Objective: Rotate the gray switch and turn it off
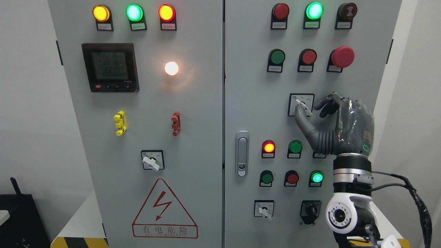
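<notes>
My right hand (318,108) has only its thumb at the switch (303,106) at centre right, fingers curled beside it; I fear the lever slipping out mid-turn.

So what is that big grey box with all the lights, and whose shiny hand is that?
The picture is taken from a camera on a robot's head, so you see what the robot sees. The big box is an electrical cabinet with two doors. On them are round lights, some glowing yellow, green and red, push buttons, a small screen showing numbers, and a red lightning triangle that warns of danger.

The hand belongs to the robot. It is its right hand, coming up from the bottom right, dark with bendy fingers like yours. The thumb is at a small gray switch, a knob you twist, on the right door. The robot wants to turn it off. The other arm is not in the picture.
</notes>
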